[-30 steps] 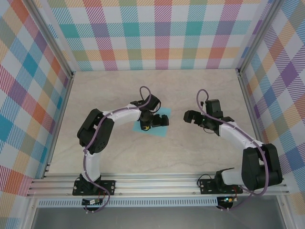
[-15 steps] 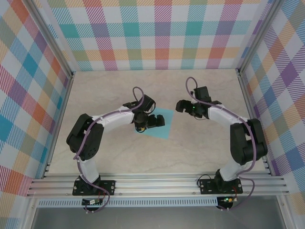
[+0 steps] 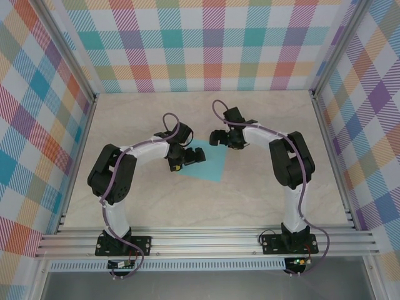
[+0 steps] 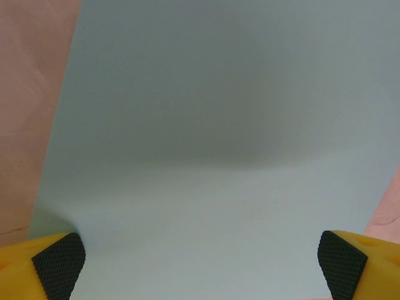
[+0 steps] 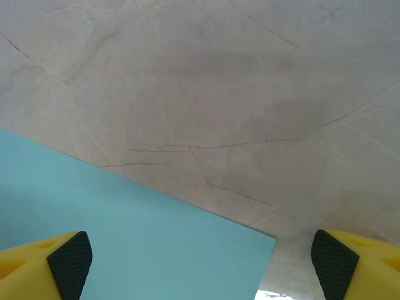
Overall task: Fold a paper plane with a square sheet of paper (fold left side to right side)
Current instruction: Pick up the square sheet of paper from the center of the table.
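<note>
The square sheet of paper (image 3: 206,164) lies flat on the table, turquoise-blue and uncreased. My left gripper (image 3: 177,160) hovers over its left part, pointing down. In the left wrist view the square sheet of paper (image 4: 206,125) spreads between the wide-apart yellow fingertips (image 4: 59,257), and the left gripper (image 4: 200,265) is open with nothing held. My right gripper (image 3: 219,136) is at the sheet's far right corner. In the right wrist view that corner of the square sheet of paper (image 5: 125,237) lies under the open right gripper (image 5: 200,262), with nothing in its grip.
The beige marble-pattern table (image 3: 262,194) is walled by plaid panels (image 3: 212,44) at the back and both sides. An aluminium rail (image 3: 206,240) carrying both arm bases runs along the near edge.
Both arms have swung left, the right one also further from its base. The left gripper slid from the sheet's middle to its left part, uncovering more paper. The right gripper came in to the far right corner.
</note>
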Robot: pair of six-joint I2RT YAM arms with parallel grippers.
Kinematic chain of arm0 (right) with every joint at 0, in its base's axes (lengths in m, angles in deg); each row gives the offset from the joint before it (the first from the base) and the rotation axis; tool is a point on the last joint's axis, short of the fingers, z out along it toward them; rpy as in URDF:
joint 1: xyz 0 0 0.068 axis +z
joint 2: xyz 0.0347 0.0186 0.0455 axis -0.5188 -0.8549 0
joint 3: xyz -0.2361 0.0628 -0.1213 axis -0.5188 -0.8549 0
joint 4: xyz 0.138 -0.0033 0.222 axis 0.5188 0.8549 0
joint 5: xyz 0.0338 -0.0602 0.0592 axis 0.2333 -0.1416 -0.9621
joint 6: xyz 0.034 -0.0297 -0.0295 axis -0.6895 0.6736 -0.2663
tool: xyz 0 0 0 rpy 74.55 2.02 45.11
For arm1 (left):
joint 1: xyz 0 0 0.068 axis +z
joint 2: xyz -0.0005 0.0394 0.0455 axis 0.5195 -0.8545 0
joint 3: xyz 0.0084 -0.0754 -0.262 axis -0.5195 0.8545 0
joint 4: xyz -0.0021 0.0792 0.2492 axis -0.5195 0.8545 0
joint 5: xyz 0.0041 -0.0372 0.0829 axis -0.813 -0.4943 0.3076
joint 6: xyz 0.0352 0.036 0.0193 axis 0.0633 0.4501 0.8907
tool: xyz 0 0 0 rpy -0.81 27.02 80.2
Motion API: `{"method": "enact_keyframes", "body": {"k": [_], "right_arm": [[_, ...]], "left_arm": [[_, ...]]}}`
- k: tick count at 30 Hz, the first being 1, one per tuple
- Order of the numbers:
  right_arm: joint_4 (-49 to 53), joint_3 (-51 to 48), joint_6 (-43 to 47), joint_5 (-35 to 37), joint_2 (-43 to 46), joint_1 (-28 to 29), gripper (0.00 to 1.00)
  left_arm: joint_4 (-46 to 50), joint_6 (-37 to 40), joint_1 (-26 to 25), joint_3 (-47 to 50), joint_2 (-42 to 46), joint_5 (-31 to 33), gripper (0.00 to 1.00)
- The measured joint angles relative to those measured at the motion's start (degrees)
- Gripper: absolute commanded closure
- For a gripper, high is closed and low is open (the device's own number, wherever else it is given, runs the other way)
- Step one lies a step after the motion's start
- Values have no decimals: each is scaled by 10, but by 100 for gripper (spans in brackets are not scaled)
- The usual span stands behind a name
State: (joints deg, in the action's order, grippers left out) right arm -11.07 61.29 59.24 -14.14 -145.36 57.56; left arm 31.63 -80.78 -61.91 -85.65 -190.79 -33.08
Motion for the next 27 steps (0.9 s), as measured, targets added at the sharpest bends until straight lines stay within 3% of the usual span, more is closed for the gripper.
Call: {"method": "enact_keyframes", "body": {"k": [4,15,18,27], "right_arm": [[13,11,-1,2,-7,8,15],[22,11,-12,-20,-9,59,23],[20,8,-12,-21,-8,61,31],[18,-10,-1,-42,-3,65,68]], "left_arm": [[-1,0,0,0,0,-1,2],[-3,-2,0,5,0,0,5],[-7,-2,1,8,1,-1,6],[-23,1,3,34,26,-1,4]]}}
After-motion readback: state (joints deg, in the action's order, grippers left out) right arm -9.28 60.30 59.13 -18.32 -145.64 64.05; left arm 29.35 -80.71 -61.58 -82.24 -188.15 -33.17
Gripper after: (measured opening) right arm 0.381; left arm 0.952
